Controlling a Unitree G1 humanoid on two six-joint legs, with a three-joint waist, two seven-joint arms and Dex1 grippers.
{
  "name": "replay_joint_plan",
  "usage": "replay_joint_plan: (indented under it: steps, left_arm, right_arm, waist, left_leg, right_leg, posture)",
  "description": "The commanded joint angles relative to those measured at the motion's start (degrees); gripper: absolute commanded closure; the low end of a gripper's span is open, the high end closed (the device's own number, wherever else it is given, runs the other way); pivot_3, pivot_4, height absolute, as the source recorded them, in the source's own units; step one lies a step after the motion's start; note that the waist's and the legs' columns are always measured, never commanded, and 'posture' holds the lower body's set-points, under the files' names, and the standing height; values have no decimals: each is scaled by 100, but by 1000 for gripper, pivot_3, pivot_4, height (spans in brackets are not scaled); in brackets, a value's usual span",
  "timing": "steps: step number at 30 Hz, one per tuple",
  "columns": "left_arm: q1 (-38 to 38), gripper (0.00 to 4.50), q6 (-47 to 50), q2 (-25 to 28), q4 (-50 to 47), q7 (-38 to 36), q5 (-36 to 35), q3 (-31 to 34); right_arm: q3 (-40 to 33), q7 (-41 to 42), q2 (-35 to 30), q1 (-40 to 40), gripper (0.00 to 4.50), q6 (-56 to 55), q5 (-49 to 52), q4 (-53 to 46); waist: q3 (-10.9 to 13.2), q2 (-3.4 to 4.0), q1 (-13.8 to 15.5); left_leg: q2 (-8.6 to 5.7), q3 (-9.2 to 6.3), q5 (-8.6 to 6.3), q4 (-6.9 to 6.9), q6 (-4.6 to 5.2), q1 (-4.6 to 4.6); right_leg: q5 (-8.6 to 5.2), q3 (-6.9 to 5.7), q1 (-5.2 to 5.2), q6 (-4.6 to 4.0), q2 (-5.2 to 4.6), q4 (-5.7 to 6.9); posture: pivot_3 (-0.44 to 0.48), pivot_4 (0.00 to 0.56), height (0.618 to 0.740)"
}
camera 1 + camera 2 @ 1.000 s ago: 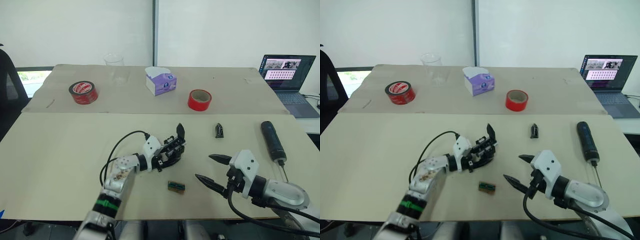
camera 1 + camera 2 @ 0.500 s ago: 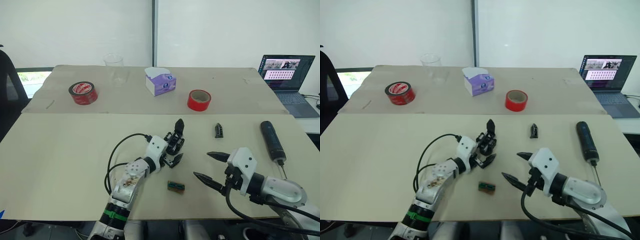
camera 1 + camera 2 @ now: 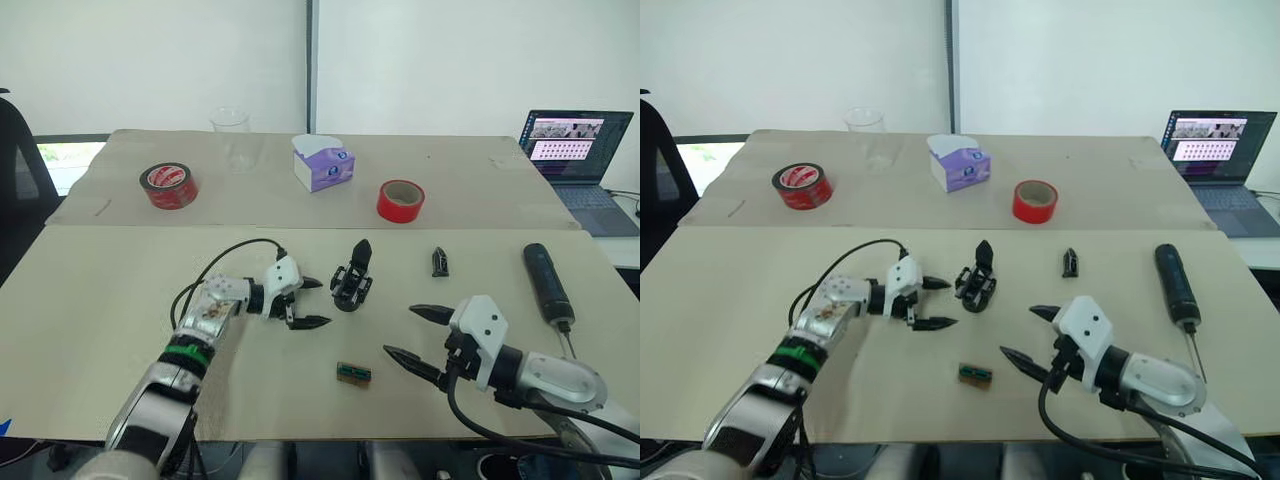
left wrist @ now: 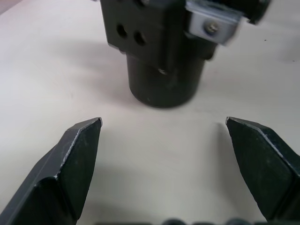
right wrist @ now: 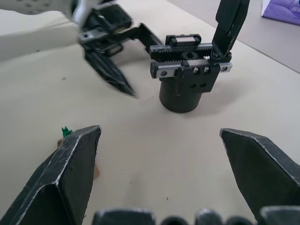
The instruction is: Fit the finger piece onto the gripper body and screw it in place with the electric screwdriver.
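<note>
Gripper body (image 3: 351, 283): stood upright on the near table (image 3: 120, 300) on its round base, just beside the left gripper's tips but not touched — judged to be set that way so the mounting face is presented for the missing finger.
Look of the body: a black cylinder under a blocky head with a toothed rack, small screw holes and one pointed finger rising on one side.
Left gripper (image 3: 303, 302): fingers spread wide, nothing held; the body is faced across a small gap.
Right gripper (image 3: 408, 333): fingers likewise parted and empty, hovering between the small green-brown tray (image 3: 352, 373) and the body.
Finger piece (image 3: 438, 261): small, matte black, tapered; lying loose, well apart from the body and nearer the right arm — likely the next pickup.
Electric screwdriver (image 3: 545, 282): thick black cylinder with a thin bit toward the near edge, lying untouched at the right of the table.
Progress: fitting not yet begun.
</note>
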Motion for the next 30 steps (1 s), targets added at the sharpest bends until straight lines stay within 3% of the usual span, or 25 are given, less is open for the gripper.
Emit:
replay_joint_plan:
  steps: [1,10,13,16,20,26,30]
  left_arm:
    - [-448,23,-927,-228,882,-199,243,-26]
    - [-1009,23,-1186,-781,1928,-294,335,223]
    - [-964,861,-1112,-882,1892,-487,249,355]
    - [-770,2163,-953,-910,1623,-618,170,455]
    - [32,2171,-276,-871,68,-341,59,418]
    - [1790,2171,1784,-1055,-3509,1614,338,286]
    - [2203,2171,2654,-1430,-4349,2752,545,238]
  right_arm:
    - [-77,17,1,14,0,-163,-2,-100]
    - [-139,-10,-17,97,0,-152,2,-151]
    - [-142,-40,-8,121,0,-138,5,-189]
    - [-154,-84,2,123,0,-115,17,-240]
    - [-199,-185,33,69,0,-65,88,-355]
    - [-234,-247,86,90,0,60,326,-561]
    - [-217,-213,10,200,0,107,370,-648]
  waist:
    - [1,-1,-5]
    - [2,-3,-56]
    - [2,-3,-60]
    - [2,-3,-61]
    - [1,-2,-73]
    - [1,-1,-59]
    - [1,-1,-6]
  left_leg:
    - [-2,-1,-1,0,1,-2]
    - [-4,-8,-2,2,4,-1]
    - [-3,-9,-2,1,4,-1]
    - [-2,-9,-2,2,3,-2]
    - [10,-9,-2,0,4,-2]
    - [21,-12,-2,1,4,2]
    - [21,-13,-2,2,4,3]
  right_leg:
    - [1,0,-1,2,-2,-1]
    - [2,0,1,8,-3,5]
    - [2,0,0,9,-3,5]
    - [2,0,0,9,-3,5]
    - [2,2,-2,10,-4,5]
    - [3,6,-1,8,-3,12]
    - [3,4,4,9,-4,11]
  posture:
    - [0,150,740]
    - [0,150,740]
    - [0,150,740]
    - [0,150,740]
    - [0,150,740]
    - [0,150,740]
    - [0,150,740]
